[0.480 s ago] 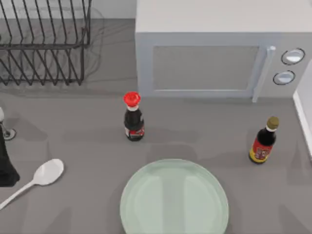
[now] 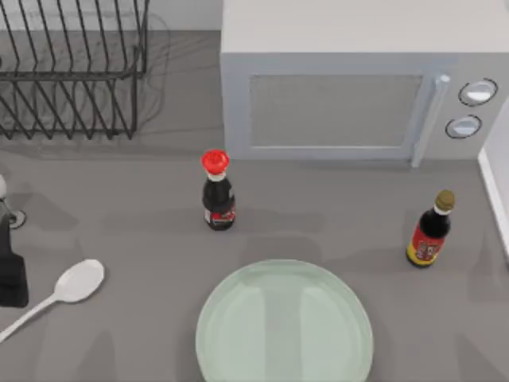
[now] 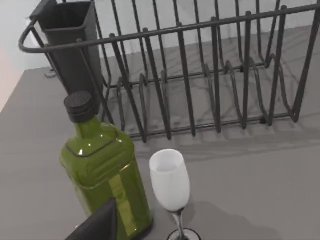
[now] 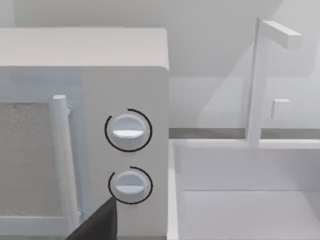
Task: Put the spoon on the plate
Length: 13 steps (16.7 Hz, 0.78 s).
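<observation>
Here, left tool [image 2: 11, 270] at table's left edge beside spoon [image 2: 67, 288], grip state unclear, plate [image 2: 284, 322] apart.

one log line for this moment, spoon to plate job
phase: approach | left gripper: at table's left edge beside spoon, not touching | spoon: flat on table, left of plate | plate: bare | right arm: parked

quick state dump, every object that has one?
spoon: flat on table, bowl up, off the plate
plate: empty
red-capped bottle: upright, capped
yellow-label bottle: upright, capped
green bottle: upright, capped
wine glass: upright, empty
microwave: door shut
left gripper: beside the spoon
</observation>
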### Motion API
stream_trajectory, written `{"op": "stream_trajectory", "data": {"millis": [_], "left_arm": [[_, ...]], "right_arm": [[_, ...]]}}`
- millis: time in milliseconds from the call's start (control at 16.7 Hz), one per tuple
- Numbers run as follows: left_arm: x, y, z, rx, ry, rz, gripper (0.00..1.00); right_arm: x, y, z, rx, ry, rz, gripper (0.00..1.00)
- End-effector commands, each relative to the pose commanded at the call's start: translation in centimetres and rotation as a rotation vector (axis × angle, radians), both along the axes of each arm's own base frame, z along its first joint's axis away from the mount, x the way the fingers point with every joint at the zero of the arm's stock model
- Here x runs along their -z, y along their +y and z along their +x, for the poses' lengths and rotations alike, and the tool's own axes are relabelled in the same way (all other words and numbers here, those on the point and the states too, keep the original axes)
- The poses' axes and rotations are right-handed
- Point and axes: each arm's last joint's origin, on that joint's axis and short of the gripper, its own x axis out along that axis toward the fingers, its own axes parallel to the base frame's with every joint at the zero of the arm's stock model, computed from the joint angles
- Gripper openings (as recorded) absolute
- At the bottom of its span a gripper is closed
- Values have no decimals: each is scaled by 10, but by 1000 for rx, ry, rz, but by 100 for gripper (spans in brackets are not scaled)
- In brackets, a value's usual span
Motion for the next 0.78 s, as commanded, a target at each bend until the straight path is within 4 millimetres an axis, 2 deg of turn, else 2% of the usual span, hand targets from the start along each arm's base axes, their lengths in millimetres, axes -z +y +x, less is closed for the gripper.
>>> {"op": "stream_trajectory", "data": {"millis": [180, 480, 780], "left_arm": [[-11, 0, 16, 55, 282, 135, 100], [-15, 2, 57, 244, 795, 324, 100], [-13, 5, 96, 469, 1145, 426, 100]], "right_arm": [[0, 0, 0, 0, 0, 0, 100], [0, 0, 0, 0, 0, 0, 100], [0, 0, 0, 0, 0, 0, 100]]}}
